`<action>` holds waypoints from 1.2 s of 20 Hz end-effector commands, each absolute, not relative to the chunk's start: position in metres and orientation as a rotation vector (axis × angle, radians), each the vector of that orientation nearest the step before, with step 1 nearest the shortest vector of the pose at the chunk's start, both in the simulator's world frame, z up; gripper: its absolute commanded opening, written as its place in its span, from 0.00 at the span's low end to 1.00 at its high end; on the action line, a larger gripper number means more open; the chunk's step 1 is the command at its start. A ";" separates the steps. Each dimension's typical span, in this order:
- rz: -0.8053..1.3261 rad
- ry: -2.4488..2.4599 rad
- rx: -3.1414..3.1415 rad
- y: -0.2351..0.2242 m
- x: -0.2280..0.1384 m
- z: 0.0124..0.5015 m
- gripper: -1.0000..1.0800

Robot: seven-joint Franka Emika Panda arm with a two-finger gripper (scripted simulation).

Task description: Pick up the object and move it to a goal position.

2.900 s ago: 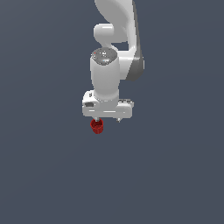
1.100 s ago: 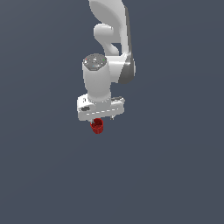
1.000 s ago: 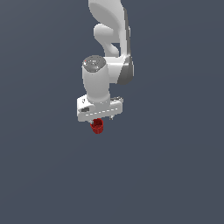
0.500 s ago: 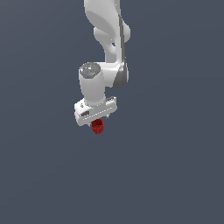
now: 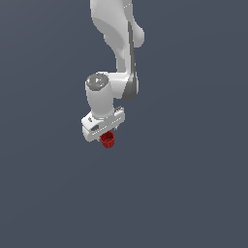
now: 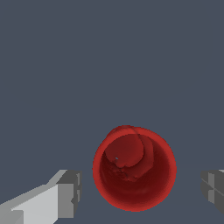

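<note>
The object (image 5: 107,140) is a small red stubby cup-like cylinder with a ridged rim, directly beneath the white gripper head. In the wrist view the object (image 6: 134,168) is seen from above, showing a hollow inside. My gripper (image 5: 105,135) hangs over it, and in the wrist view the gripper (image 6: 140,192) is open. One grey fingertip (image 6: 70,194) stands to one side of the object and the other fingertip (image 6: 213,191) to the opposite side. A visible gap separates each from the red rim. In the exterior view small parts of both fingers show below the head, one on each side of the object.
A plain dark grey-blue surface (image 5: 193,193) fills both views. The white arm (image 5: 118,43) rises above the gripper to the frame's upper edge. No goal marker shows.
The arm has swung toward the exterior view's left, and the gripper head has turned and dropped slightly. The red object has stayed in the same spot.
</note>
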State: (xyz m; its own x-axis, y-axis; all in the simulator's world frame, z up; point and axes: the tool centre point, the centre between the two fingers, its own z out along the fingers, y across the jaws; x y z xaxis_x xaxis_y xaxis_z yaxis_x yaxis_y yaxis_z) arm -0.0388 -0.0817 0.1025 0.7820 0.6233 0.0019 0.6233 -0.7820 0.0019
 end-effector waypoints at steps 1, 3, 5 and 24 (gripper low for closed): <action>0.002 1.076 2.951 -0.083 -0.041 0.100 0.96; 0.001 1.094 2.945 -0.084 -0.042 0.098 0.96; 0.000 1.105 2.941 -0.084 -0.042 0.098 0.96; 0.000 1.109 2.939 -0.084 -0.043 0.048 0.96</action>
State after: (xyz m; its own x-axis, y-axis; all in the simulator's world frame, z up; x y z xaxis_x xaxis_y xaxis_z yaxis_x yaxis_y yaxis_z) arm -0.0436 -0.0844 0.0511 0.7511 0.6602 -0.0008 0.6602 -0.7511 -0.0011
